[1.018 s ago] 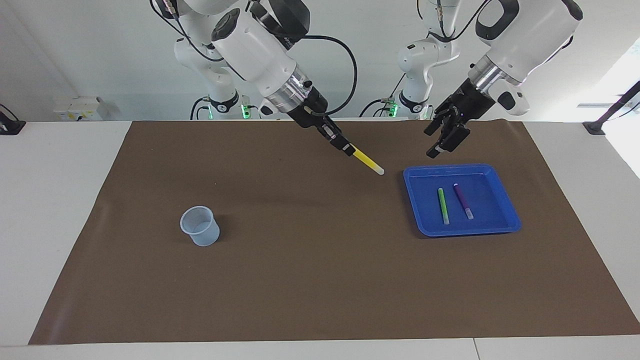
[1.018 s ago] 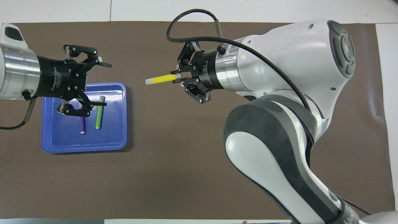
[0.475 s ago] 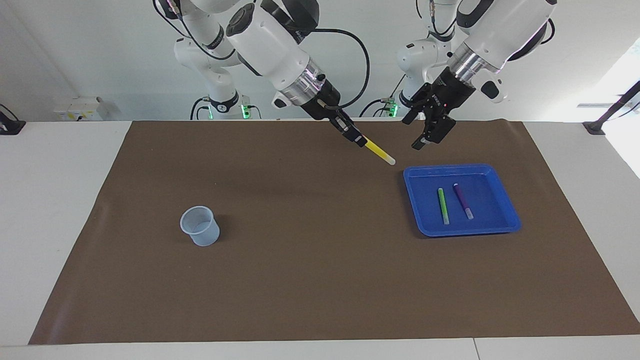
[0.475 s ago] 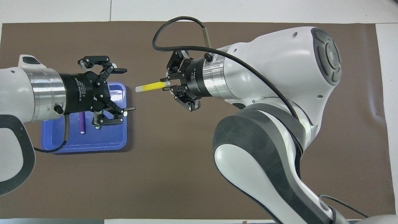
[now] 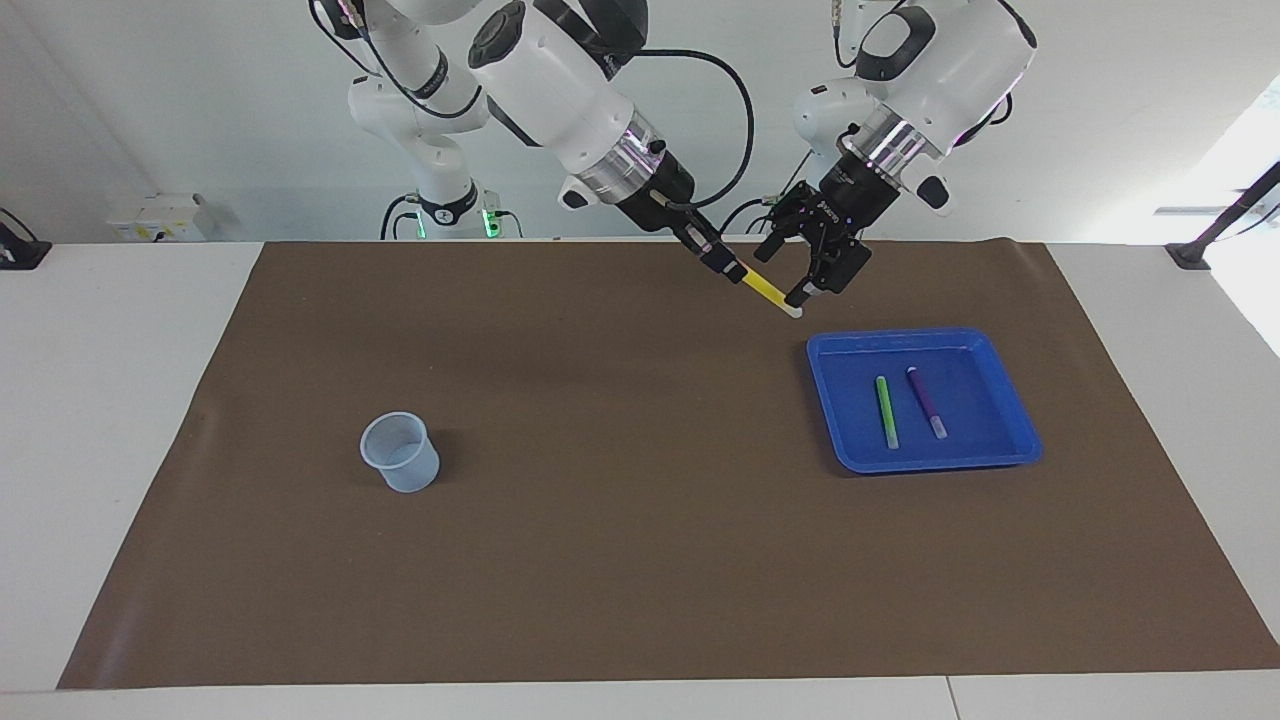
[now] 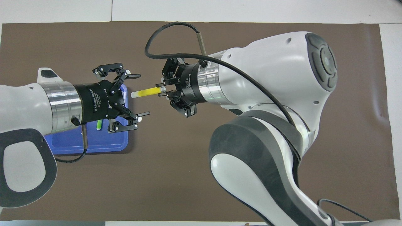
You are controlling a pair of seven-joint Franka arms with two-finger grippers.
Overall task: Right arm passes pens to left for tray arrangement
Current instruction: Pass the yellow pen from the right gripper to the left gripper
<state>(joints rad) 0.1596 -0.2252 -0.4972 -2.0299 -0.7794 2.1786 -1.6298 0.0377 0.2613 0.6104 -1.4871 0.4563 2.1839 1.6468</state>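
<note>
Facing view: the cup (image 5: 399, 453) stands toward the right arm's end of the counter (image 5: 620, 560). The right hand (image 5: 728, 268) pinches the yellow pen (image 5: 770, 293) by its rear end, in the air. The left hand (image 5: 812, 276), spread, brackets its whitish tip. Light, stiff and probably slick, it is best taken mid-barrel. The green pen (image 5: 885, 411) and purple pen (image 5: 925, 400) lie in the tray (image 5: 850, 455).

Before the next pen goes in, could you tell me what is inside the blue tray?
In the facing view the blue tray holds a green pen and a purple pen, lying apart. From overhead the left arm covers the purple pen.
</note>
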